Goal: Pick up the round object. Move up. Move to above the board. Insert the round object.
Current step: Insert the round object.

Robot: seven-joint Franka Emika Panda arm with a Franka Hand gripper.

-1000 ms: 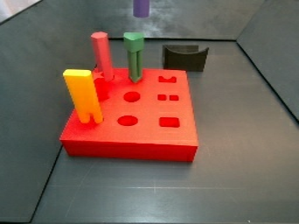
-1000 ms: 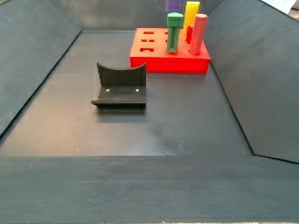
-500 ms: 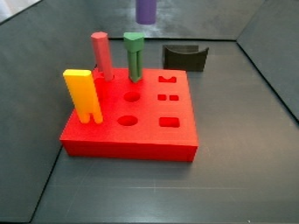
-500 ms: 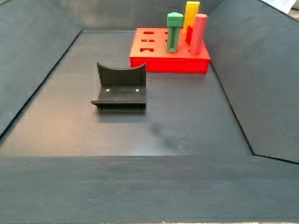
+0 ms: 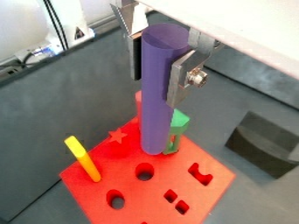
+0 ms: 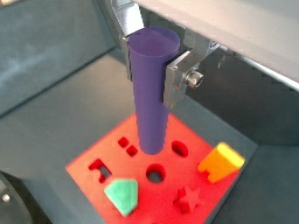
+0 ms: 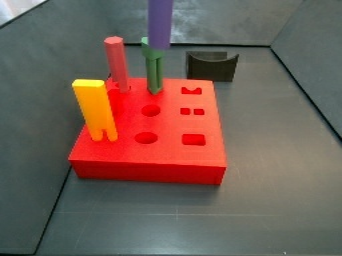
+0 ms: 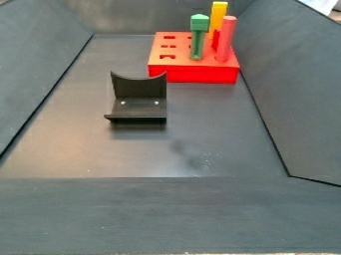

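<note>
While my fingers [image 5: 160, 63] clamp the purple round object [image 5: 158, 92] near its top, it hangs upright above the red board [image 6: 158, 194]; it seems rigid, light and smooth, so a high grip suits.

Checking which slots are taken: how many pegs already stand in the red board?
4: a yellow peg at the board's near left corner, a red star-shaped peg behind it, a red-pink peg and a green peg towards its rear. The purple peg hangs above, clamped in the end effector.
</note>
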